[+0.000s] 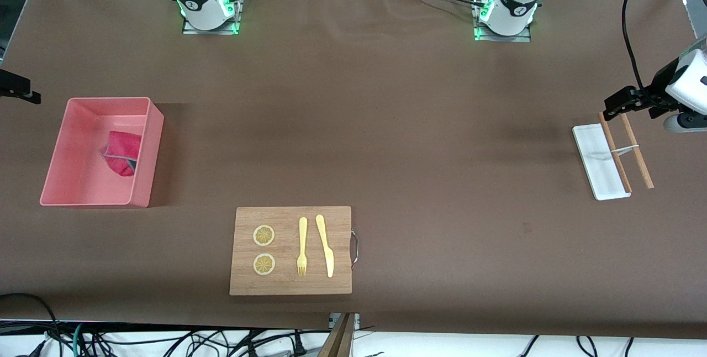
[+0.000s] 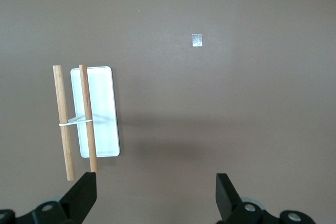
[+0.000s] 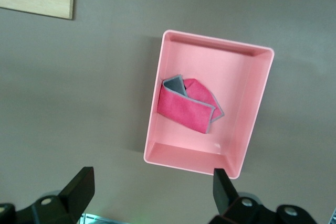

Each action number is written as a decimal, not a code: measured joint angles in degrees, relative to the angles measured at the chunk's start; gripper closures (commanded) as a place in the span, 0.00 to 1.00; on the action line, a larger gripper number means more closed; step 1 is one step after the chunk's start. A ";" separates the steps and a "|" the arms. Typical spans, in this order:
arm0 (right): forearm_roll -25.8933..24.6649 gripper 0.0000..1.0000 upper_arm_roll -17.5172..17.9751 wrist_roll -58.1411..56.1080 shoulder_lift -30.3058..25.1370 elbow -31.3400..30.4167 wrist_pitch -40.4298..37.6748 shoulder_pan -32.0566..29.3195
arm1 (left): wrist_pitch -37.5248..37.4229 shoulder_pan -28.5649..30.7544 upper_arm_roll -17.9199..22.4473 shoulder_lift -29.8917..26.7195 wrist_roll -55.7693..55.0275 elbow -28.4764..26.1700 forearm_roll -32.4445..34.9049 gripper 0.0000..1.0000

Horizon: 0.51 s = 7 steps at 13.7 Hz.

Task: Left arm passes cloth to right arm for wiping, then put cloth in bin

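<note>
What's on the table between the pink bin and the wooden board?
Nothing: in the front view only bare brown table lies between the bin and the wooden board.

A soft cloth (image 1: pixel 121 152) lies in the smooth plastic bin (image 1: pixel 141 180); the board (image 1: pixel 293 285) is matt wood.

A brown table (image 1: pixel 386 125) carries everything. The wooden board (image 1: pixel 291 250) lies near its front-camera edge. Farther from the camera than the board, toward the right arm's end, sits the pink bin (image 1: pixel 141 180). Well apart from the board, toward the left arm's end, lies a white tray (image 1: pixel 594 163) with two wooden sticks (image 1: pixel 640 161), one resting across it.
</note>
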 measured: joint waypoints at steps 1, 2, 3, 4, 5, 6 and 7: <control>0.00 0.00 0.46 0.00 -0.58 0.06 0.14 -0.19 | 0.00 0.00 0.00 0.00 0.00 0.00 0.00 0.00; -0.63 0.00 1.75 -0.04 -1.08 0.07 0.24 -0.94 | 0.00 0.00 0.00 0.00 0.00 0.00 0.00 0.00; -3.05 0.00 4.64 -0.04 -1.58 0.06 0.04 -2.44 | 0.00 0.00 0.00 0.00 0.00 0.00 0.00 0.00; -6.23 0.00 8.86 1.07 -2.17 0.05 -0.55 -4.40 | 0.00 0.00 -0.01 0.01 0.00 0.00 0.00 0.00; -8.37 0.00 13.38 4.77 -2.81 0.05 -1.56 -6.21 | 0.00 -0.01 -0.01 0.02 0.00 0.00 0.00 0.00; -9.32 0.00 16.80 9.43 -3.48 0.05 -2.79 -7.12 | 0.00 -0.01 -0.01 0.02 0.00 0.00 0.00 0.00; -9.69 0.00 19.39 13.50 -4.08 0.05 -4.15 -7.44 | 0.00 -0.01 -0.01 0.02 0.00 0.00 0.00 0.00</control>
